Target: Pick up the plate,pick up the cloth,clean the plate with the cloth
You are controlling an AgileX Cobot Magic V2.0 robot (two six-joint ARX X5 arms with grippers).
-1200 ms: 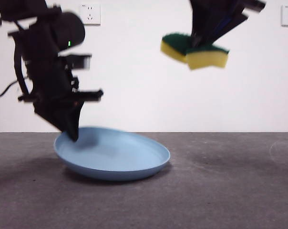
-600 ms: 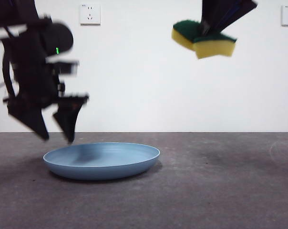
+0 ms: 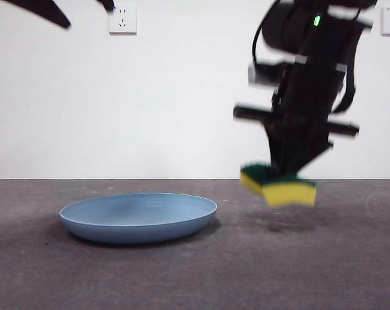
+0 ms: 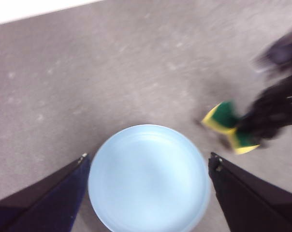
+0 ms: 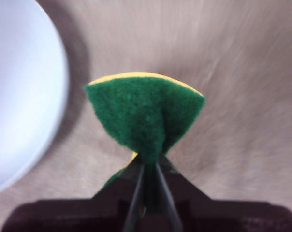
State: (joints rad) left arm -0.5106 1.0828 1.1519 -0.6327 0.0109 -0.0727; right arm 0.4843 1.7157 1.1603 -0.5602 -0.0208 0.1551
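The cloth (image 3: pixel 278 186) is pinched hard in the right gripper (image 3: pixel 292 169), just above the table (image 3: pixel 324 258), beside the plate (image 3: pixel 138 217). The left gripper (image 4: pixel 146 162) is held wide, empty, high over the plate, which lies flat. The cleaning may fail with the plate unheld; the folded cloth could slip out.

Plate (image 3: pixel 138 217) on grey table (image 3: pixel 324 271)

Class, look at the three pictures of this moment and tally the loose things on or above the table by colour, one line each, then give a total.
Light blue: 1, the plate, lying flat on the table.
Yellow with a dark green top: 1, the sponge, pinched in the right tool beside the plate.
Total: 2.
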